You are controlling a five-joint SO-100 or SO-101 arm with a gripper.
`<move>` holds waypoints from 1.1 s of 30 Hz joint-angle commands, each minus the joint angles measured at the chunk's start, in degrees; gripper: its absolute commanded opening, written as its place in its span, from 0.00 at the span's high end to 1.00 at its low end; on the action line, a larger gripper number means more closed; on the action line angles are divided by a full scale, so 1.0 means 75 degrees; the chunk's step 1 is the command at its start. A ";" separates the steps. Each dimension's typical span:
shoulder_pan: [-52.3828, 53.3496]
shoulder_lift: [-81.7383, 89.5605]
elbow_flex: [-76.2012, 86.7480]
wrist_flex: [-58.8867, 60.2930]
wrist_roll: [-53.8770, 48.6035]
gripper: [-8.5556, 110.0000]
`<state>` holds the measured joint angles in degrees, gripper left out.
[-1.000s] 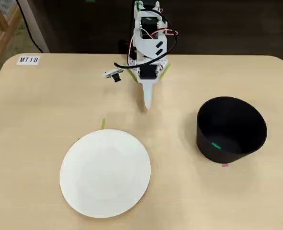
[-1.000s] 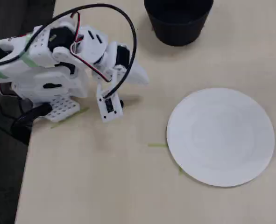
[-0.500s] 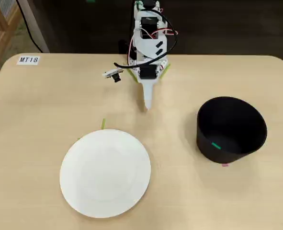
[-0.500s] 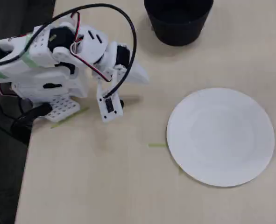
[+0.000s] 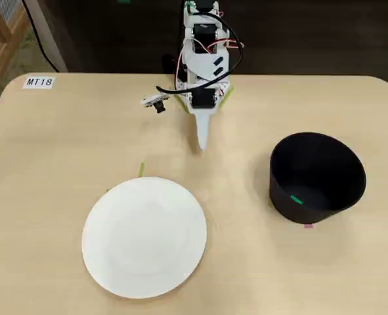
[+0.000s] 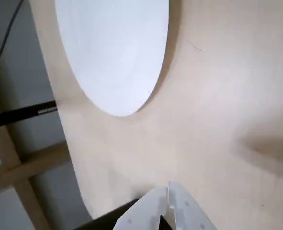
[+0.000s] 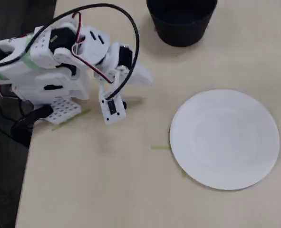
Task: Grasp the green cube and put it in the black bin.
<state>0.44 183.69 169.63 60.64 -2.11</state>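
Already inside the black bin [image 5: 317,178], the green cube [image 5: 297,199], well apart from the closed, empty gripper [image 5: 201,148].

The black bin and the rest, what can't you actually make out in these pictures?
- Black bin: a fixed view cuts off its top at the edge; its inside is unseen there.
- Green cube: only a tiny speck inside the bin; shape unreadable.
- Gripper: wrist view's bottom edge crops it.
- White plate: cropped at the top.

Even indoor light, soft wrist-view blur
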 commanded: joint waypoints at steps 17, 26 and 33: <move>-0.0059 0.0000 0.0035 -0.0328 -0.0258 0.93; -0.0059 0.0000 0.0316 0.2859 -0.8707 0.93; -0.0035 0.0000 0.0316 0.3023 -1.0020 0.90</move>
<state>-0.18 183.96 172.35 82.00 -73.92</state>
